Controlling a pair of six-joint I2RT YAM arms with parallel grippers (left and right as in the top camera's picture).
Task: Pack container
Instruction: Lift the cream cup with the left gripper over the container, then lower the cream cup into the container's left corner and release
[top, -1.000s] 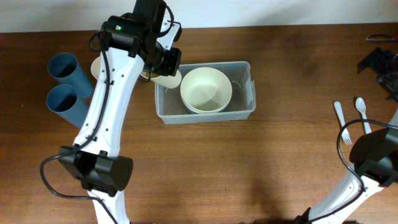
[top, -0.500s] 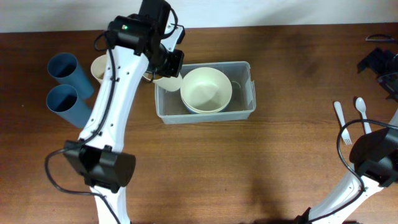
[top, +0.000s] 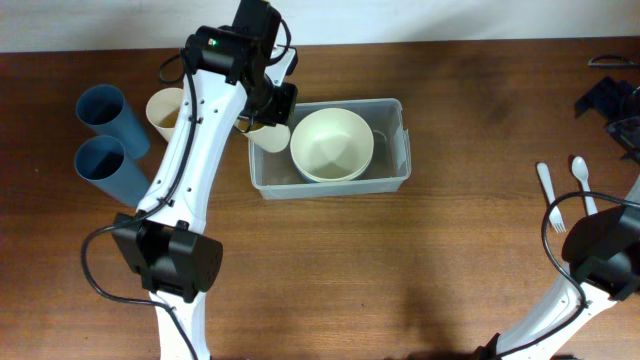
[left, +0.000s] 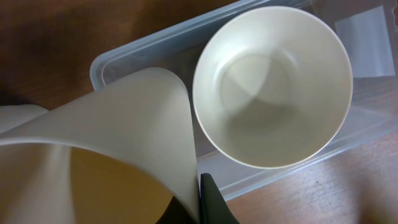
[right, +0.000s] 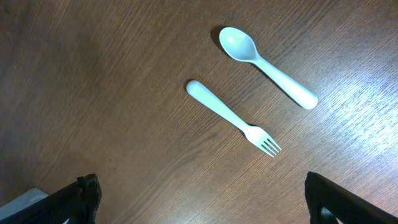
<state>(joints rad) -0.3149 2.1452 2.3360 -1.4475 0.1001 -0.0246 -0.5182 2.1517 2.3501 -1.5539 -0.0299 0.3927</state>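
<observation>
The clear container (top: 388, 112) stands at mid-table and holds a cream bowl (top: 332, 143). My left gripper (top: 262, 115) is shut on the rim of a cream paper cup (top: 269, 134) and holds it over the container's left end, beside the bowl. In the left wrist view the cup (left: 124, 124) fills the lower left, with one finger of the gripper (left: 199, 208) against its wall; the bowl (left: 273, 81) and the container's rim (left: 124, 53) lie beyond. My right gripper (right: 202, 205) is open and empty above bare table.
A second cream cup (top: 167, 108) and two blue cups (top: 100, 105) (top: 102, 160) stand left of the container. A white fork (right: 233, 118) and spoon (right: 264, 65) lie at the right, also in the overhead view (top: 550, 195) (top: 582, 180). Dark gear (top: 610, 95) is at the far right.
My left arm has swung a little right and down with the cup, uncovering the second cream cup on the table. The right arm has not moved.
</observation>
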